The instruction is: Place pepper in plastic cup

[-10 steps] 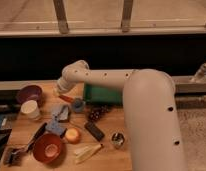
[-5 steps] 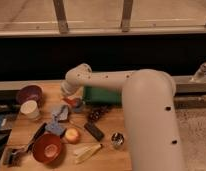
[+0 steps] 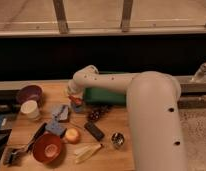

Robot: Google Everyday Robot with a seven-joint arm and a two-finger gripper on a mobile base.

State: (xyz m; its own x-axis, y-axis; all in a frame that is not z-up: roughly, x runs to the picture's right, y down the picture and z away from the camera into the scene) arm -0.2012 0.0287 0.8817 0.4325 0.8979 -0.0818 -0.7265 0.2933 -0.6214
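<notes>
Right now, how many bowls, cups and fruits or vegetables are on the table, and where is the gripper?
Bowls: 2, purple bowl, red-brown bowl
Cups: 2, cream-white cup, plastic cup
Fruits or vegetables: 3, pepper, round yellow-orange fruit, dark grapes
Total: 7
The gripper is at the pepper, right of the plastic cup.

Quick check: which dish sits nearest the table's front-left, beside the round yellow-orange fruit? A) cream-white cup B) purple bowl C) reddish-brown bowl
C: the reddish-brown bowl lies left of the fruit, while the gripper hangs farther back by the green bin.
</notes>
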